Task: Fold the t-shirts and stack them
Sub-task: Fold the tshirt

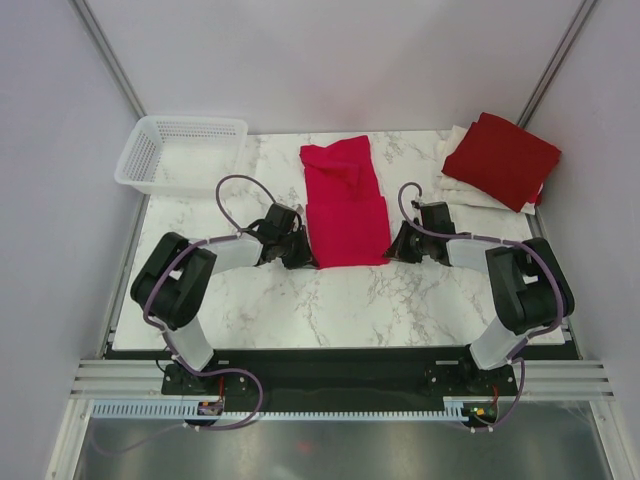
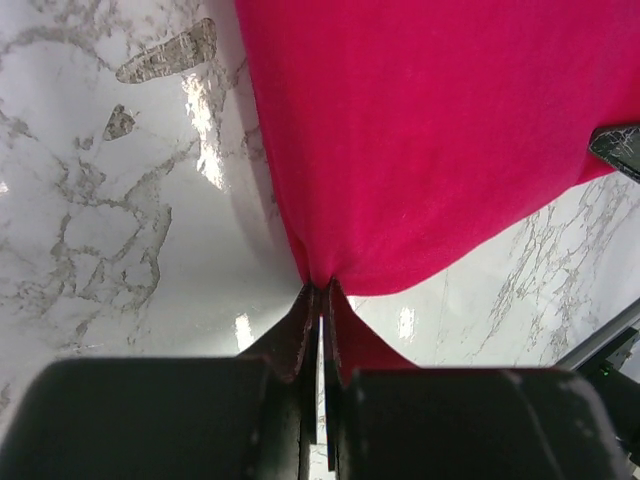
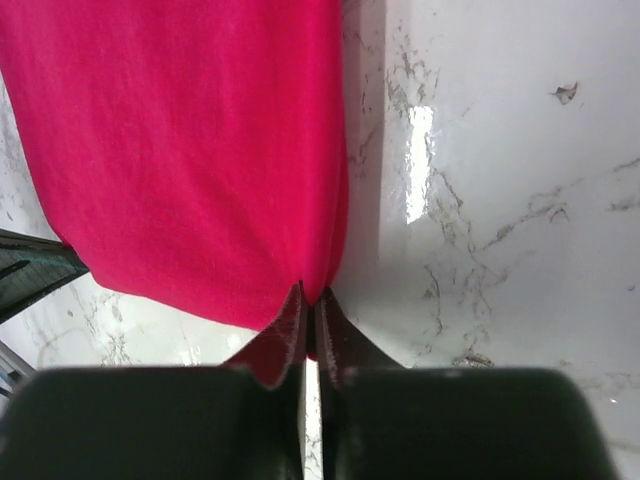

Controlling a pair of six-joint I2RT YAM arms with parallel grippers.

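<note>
A bright crimson t-shirt (image 1: 344, 205) lies folded into a long strip on the middle of the marble table, sleeves bunched at its far end. My left gripper (image 1: 303, 255) is shut on its near left corner, seen in the left wrist view (image 2: 322, 287). My right gripper (image 1: 393, 250) is shut on its near right corner, seen in the right wrist view (image 3: 311, 297). The crimson cloth fills about half of both wrist views (image 2: 420, 130) (image 3: 180, 150). A darker red folded t-shirt (image 1: 502, 157) lies on folded white t-shirts (image 1: 462, 186) at the back right.
A white plastic mesh basket (image 1: 180, 152) stands at the back left corner. Grey walls and metal posts close in the table on both sides. The table's near edge runs just in front of the arm bases.
</note>
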